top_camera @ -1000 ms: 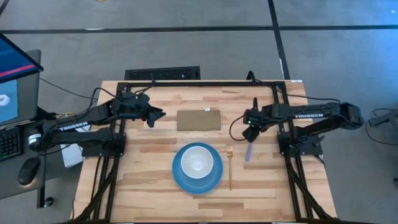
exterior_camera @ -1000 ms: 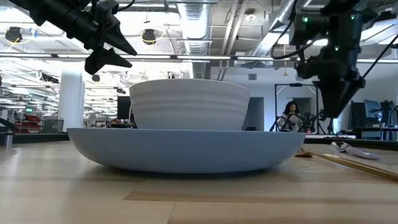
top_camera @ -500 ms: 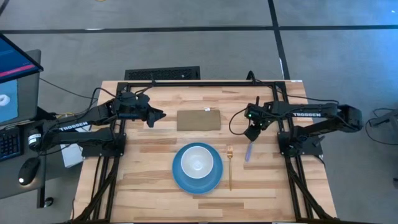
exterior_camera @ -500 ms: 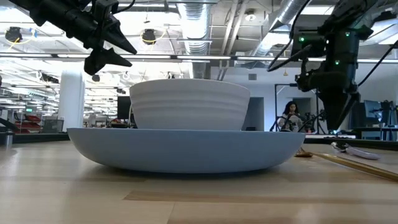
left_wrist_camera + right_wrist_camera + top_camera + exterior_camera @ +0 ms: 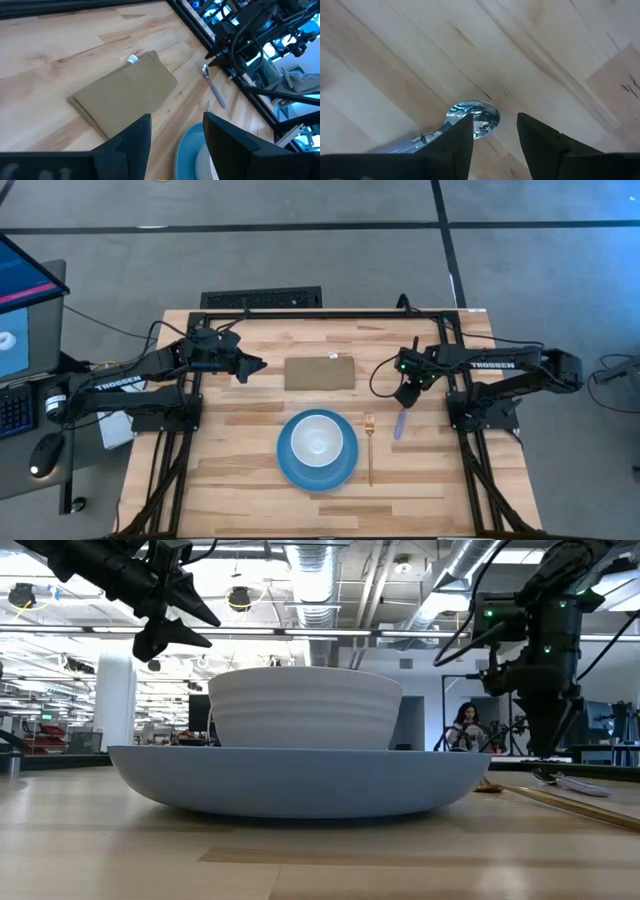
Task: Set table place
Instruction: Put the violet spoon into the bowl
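The blue plate lies near the table's near edge with the white bowl in it. The gold fork lies just right of the plate, and the lilac-handled spoon lies right of the fork. My right gripper is open and points down over the spoon's bowl end, its left finger above the bowl and only the bowl's tip showing between the fingers. In the low view its tips hover just above the spoon. My left gripper is open and waits in the air left of the brown cloth.
A folded brown cloth lies flat behind the plate, between the two grippers. The black frame runs along the table's far edge and sides. Bare wood shows left of the plate and along the near edge.
The right gripper has come down toward the spoon's bowl end, staying open. The spoon, fork, plate and bowl have kept their places.
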{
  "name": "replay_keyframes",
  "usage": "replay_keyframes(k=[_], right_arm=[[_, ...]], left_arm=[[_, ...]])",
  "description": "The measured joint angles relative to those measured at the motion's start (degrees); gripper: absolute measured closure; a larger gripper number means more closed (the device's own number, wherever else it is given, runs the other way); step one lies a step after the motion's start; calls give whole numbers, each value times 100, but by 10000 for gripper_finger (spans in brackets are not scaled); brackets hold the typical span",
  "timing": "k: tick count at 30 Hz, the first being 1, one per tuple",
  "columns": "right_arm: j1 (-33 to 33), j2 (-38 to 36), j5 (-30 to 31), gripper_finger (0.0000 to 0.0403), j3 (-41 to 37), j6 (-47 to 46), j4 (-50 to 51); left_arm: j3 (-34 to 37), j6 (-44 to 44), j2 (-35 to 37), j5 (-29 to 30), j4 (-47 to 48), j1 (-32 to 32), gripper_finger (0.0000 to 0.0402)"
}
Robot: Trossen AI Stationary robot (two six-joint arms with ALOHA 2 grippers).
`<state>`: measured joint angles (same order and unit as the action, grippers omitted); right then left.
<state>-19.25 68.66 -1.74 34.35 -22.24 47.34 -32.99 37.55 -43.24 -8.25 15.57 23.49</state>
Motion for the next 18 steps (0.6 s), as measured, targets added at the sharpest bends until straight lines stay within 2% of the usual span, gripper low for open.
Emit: replay_keyframes(k=[14, 18], right_arm=[[-2, 7, -144, 234, 1, 129, -23], [-2, 260, -149, 236, 6, 129, -3]], left_arm=[[0, 130, 0, 0, 0, 0, 233], [0, 130, 0, 0, 0, 0, 233]])
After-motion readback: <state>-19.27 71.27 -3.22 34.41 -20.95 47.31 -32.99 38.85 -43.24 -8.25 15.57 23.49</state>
